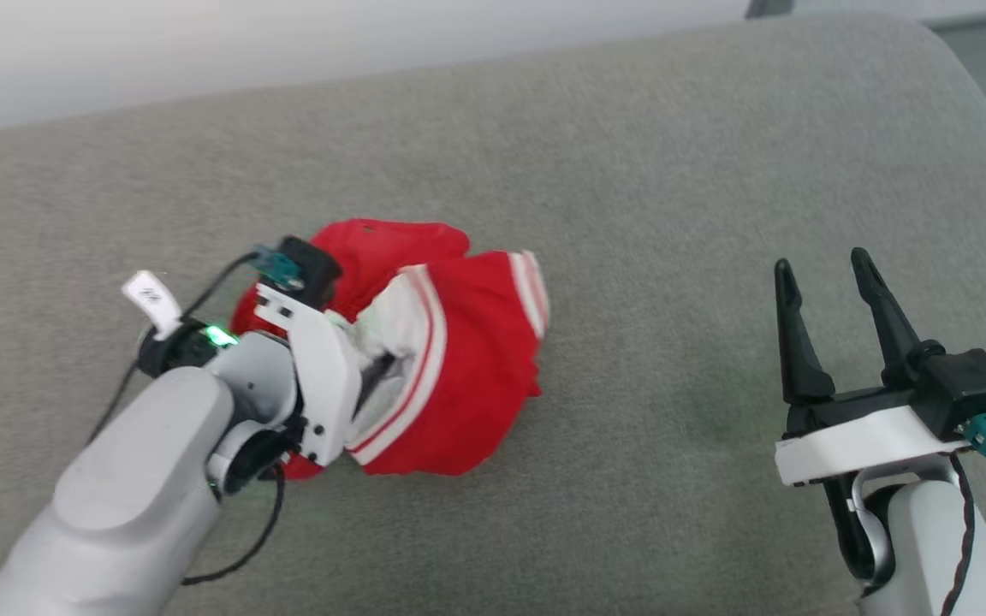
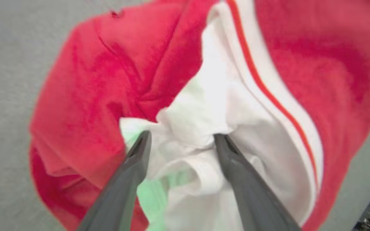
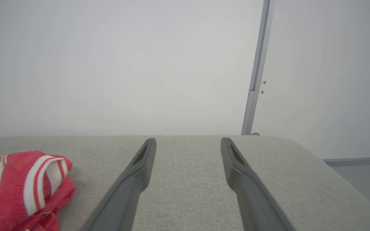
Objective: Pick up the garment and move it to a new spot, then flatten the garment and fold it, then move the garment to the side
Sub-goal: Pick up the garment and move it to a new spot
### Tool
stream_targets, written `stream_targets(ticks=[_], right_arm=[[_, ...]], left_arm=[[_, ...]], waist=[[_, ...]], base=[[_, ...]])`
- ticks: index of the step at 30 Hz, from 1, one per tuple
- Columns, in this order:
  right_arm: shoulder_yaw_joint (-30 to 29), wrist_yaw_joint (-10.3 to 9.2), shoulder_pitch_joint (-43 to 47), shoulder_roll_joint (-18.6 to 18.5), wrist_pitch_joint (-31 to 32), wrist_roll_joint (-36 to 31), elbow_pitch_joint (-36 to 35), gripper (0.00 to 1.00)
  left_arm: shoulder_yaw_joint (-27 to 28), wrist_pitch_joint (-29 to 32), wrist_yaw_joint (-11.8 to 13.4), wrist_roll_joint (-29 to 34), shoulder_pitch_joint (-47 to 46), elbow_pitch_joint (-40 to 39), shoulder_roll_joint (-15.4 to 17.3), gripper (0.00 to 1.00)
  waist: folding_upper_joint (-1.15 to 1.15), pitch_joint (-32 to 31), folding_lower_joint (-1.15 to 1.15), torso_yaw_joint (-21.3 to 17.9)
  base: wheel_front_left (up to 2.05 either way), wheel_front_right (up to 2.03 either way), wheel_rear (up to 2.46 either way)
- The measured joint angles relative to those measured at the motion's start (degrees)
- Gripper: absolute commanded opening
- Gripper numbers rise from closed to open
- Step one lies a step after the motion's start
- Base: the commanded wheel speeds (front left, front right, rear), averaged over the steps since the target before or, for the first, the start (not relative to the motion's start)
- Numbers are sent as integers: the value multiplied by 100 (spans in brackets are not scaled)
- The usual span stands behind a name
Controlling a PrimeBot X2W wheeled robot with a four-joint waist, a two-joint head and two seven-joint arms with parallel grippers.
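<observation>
The small red jersey garment with white striped trim [image 1: 450,385] lies crumpled left of centre on the grey fabric-covered surface [image 1: 673,171]. The left end effector [image 2: 182,136] straddles a white fold with its fingers spread, gripping nothing. The right end effector [image 1: 822,263] waits released at lower right. I'd judge flattening comes next, which calls for pinching two edges. There are no containers here.

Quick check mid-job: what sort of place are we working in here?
Likely a bare indoor room: the jersey lies crumpled on a grey upholstered cushion, with a plain white wall behind and grey floor beside.
</observation>
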Motion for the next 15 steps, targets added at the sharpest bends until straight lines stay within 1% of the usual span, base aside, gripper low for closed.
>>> stream_targets(ticks=[4, 5, 7, 15], right_arm=[[-13, 1, 59, -102, -1, -113, -12, 100], [-15, 0, 141, -133, -1, -130, 10, 100], [-8, 0, 184, -197, -1, -143, 32, 100], [-21, 1, 426, -316, -1, -109, 66, 100]], left_arm=[[180, -612, 2, 41, 91, -268, 136, 100], [292, -951, 40, 47, 197, -402, 179, 100], [407, -1334, 87, 59, 360, -542, 264, 100], [917, -2720, 466, 99, 1157, -1001, 521, 100]], waist=[[0, -206, 0, 150], [0, -320, 0, 231], [0, -444, 0, 314], [0, -915, 0, 644]], base=[[0, 0, 0], [0, 0, 0], [0, 0, 0], [0, 0, 0]])
